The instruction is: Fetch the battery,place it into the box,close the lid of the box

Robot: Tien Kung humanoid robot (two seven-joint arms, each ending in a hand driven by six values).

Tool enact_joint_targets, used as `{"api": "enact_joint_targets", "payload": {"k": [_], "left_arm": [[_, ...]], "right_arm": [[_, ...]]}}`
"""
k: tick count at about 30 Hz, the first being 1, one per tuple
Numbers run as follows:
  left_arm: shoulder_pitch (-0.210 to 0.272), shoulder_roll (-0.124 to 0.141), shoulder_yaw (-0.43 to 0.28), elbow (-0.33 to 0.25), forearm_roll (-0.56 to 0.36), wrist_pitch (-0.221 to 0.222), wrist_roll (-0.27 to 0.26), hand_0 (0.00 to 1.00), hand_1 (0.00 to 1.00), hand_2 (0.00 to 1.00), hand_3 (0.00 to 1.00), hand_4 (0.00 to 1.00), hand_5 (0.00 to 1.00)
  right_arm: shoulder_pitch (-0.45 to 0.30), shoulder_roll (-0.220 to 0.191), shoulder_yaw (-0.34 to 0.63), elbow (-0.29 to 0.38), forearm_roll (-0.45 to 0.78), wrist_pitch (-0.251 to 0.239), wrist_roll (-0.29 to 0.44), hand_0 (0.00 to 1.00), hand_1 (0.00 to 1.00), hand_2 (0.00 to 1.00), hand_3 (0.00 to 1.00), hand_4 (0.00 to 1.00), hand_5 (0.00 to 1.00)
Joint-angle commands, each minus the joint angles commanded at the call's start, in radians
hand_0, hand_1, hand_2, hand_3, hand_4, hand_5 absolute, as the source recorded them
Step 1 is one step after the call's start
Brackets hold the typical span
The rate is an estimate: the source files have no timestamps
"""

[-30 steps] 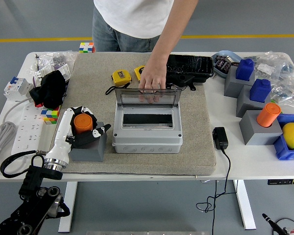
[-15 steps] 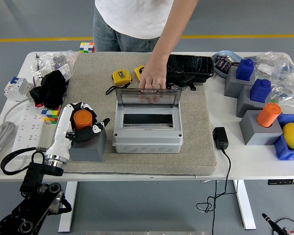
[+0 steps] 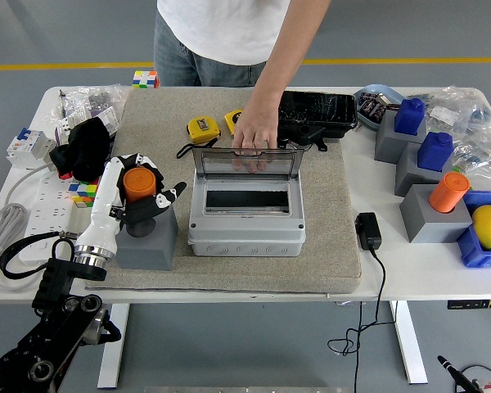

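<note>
Right now I have my left hand (image 3: 139, 205) wrapped around the orange battery (image 3: 138, 183), fingers curled on its sides; the battery is at nine o'clock from the box (image 3: 245, 217), above the grey block (image 3: 147, 239) that sits just beside the box's left wall. My right hand is partly in view at the bottom right, off the near edge of the table. The box rests mid-mat on the tabletop (image 3: 409, 266), its clear lid (image 3: 246, 162) standing upright at the twelve o'clock edge, where a person's hand (image 3: 254, 131) holds its top rim. Just behind that hand lie a yellow tape measure (image 3: 201, 128) and a black case (image 3: 317, 110). At three o'clock from the box a black adapter (image 3: 368, 230) lies on the bare tabletop with its cable running off the near edge. Further right stand more grey blocks carrying two blue batteries (image 3: 408, 116) and a second orange battery (image 3: 448, 192), with a lemon (image 3: 490, 225) in a blue tray at the edge. At ten o'clock from my hand sit a black cloth (image 3: 86, 147), a colour cube (image 3: 85, 193) and a white power strip (image 3: 41, 214). I cannot make out any readable writing on anything.
</note>
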Motion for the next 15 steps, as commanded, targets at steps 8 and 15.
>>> {"api": "enact_joint_targets", "payload": {"k": [8,15], "left_arm": [[-0.029,0.075,0.023,-0.139,0.249,0.037,0.112,0.092,0.124,0.18,0.21,0.761,0.055],[-0.068,0.158,0.096,-0.262,0.541,0.032,0.222,0.087,0.123,0.179,0.209,0.766,0.086]], "right_arm": [[0.001,-0.003,0.001,0.0,-0.001,0.0,-0.001,0.851,0.824,0.794,0.844,0.998,0.998],[0.002,-0.005,0.001,0.0,-0.002,0.0,-0.002,0.851,0.823,0.794,0.845,0.998,0.998]]}}
